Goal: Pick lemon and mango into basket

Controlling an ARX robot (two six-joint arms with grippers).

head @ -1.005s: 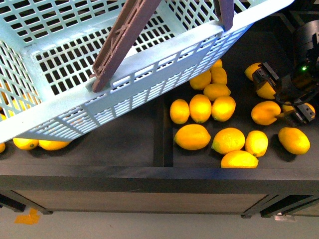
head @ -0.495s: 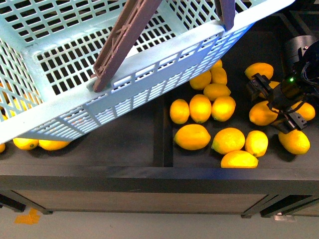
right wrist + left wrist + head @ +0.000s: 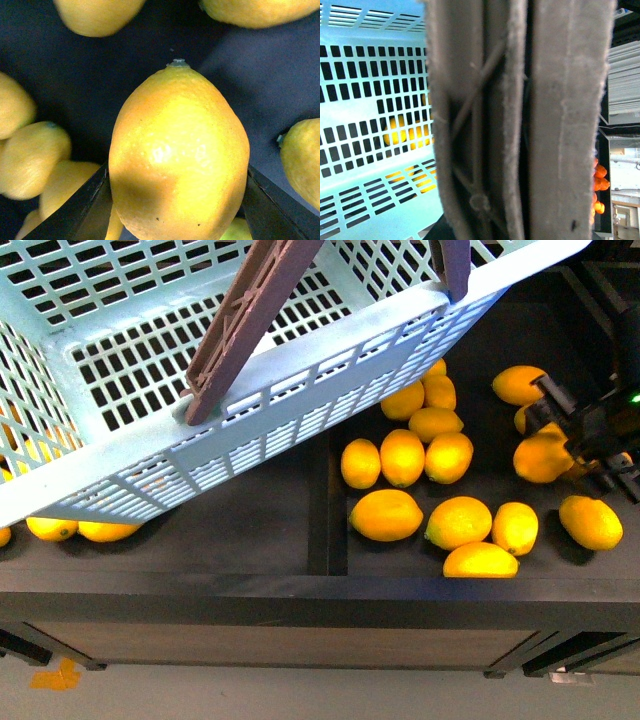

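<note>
Right gripper (image 3: 572, 443) | now clamped on lemon (image 3: 177, 150), which has nudged from its spot | you can carry it to basket (image 3: 330, 350).

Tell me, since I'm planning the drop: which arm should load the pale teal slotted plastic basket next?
Right: its gripper brackets a small yellow oval lemon; left wrist camera faces the basket handle.

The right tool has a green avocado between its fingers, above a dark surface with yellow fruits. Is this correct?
No. The fruit held in the right tool is a yellow lemon, not a green avocado, as the right wrist view shows. The rest is correct.
</note>
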